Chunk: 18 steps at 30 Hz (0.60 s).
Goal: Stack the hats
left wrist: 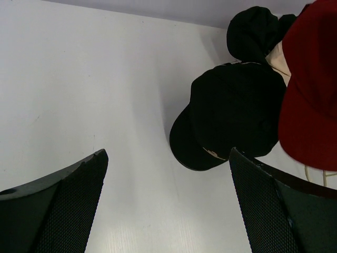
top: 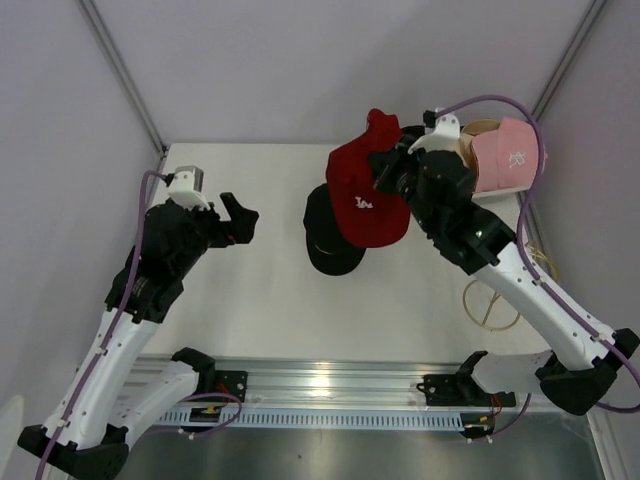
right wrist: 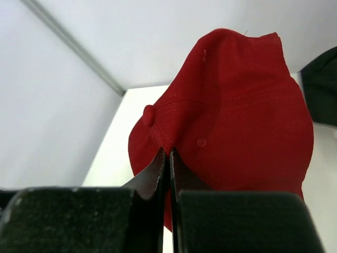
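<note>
Right gripper [right wrist: 168,156] pinched tight on soft red fabric baseball cap [top: 365,205]; I hold it hanging over black fabric hat [top: 330,252] on white table [top: 260,300]. Left gripper [top: 240,215] apart, idle. Risk: thin edge grip slips, cap lands askew.

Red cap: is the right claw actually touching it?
Touching. In the right wrist view the right gripper is pinched shut on the fabric of the red cap.
</note>
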Each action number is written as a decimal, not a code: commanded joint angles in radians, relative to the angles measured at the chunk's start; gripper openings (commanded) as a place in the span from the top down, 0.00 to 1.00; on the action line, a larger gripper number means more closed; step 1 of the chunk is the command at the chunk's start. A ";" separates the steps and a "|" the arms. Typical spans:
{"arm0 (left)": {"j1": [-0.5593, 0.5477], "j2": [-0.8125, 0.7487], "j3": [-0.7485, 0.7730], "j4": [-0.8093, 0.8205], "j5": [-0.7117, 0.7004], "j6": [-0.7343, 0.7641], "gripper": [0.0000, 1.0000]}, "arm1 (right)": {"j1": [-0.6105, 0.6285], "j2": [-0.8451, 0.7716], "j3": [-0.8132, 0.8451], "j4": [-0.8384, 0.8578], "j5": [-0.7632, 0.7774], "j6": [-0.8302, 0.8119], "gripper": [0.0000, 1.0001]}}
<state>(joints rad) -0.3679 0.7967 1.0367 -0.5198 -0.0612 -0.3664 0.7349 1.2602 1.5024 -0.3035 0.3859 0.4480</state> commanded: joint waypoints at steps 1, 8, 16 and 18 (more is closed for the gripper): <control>0.007 -0.027 -0.007 0.012 -0.049 -0.037 0.00 | 0.159 -0.062 -0.033 0.122 0.197 0.066 1.00; 0.007 -0.039 -0.010 0.018 -0.026 -0.043 0.01 | 0.291 -0.094 -0.154 0.205 0.347 0.113 1.00; 0.007 -0.054 -0.021 0.030 -0.042 -0.042 0.01 | 0.343 -0.058 -0.260 0.291 0.559 0.078 1.00; 0.009 -0.054 -0.021 0.030 -0.038 -0.043 0.01 | 0.350 -0.041 -0.263 0.291 0.590 0.089 1.00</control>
<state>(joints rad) -0.3679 0.7513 1.0241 -0.5190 -0.0875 -0.3931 1.0721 1.2076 1.2373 -0.1173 0.8295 0.5240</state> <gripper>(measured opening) 0.994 0.013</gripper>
